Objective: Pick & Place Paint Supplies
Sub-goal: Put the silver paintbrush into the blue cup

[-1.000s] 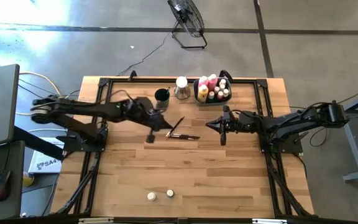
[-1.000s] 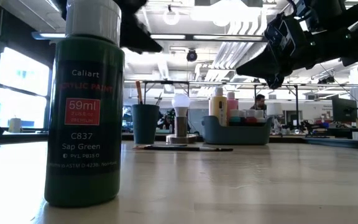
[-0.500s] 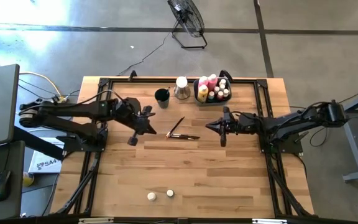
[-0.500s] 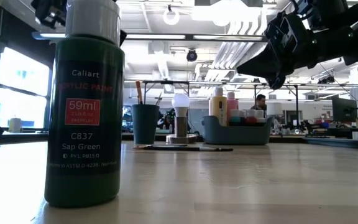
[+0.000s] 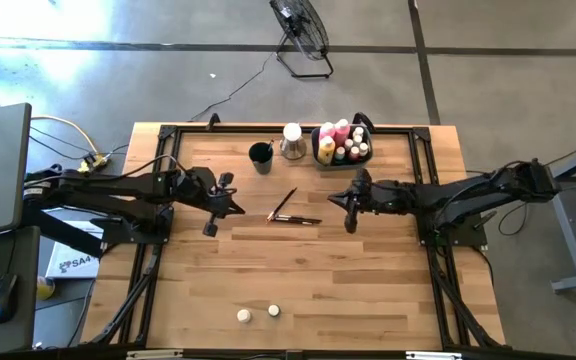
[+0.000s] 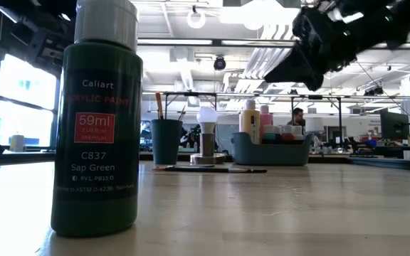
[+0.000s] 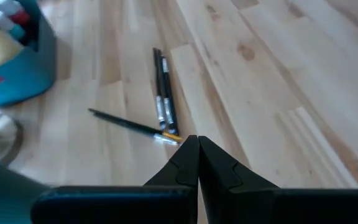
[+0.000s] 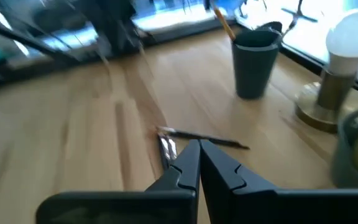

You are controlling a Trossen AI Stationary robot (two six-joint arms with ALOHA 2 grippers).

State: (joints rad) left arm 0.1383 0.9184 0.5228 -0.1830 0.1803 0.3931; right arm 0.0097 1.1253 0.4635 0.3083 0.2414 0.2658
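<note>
Wooden table (image 5: pixel 298 280): brushes (image 5: pixel 290 212), cup (image 5: pixel 260 156), bin (image 5: pixel 342 156), 2 pots (image 5: pixel 257 313).

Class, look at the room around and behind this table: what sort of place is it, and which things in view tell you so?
Probably an open lab or workshop: bare concrete floor, a floor fan, and, in the low view, monitors and a person at benches under exposed ceiling lights.

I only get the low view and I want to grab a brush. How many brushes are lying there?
Observer: Three brushes: two side by side, one at an angle meeting their ends.
Operator: Where's the left gripper?
Observer: The left gripper is shut, hovering left of them and pointing at them.
Operator: And the right one?
Observer: The right gripper is shut as well, on their other side.
</note>
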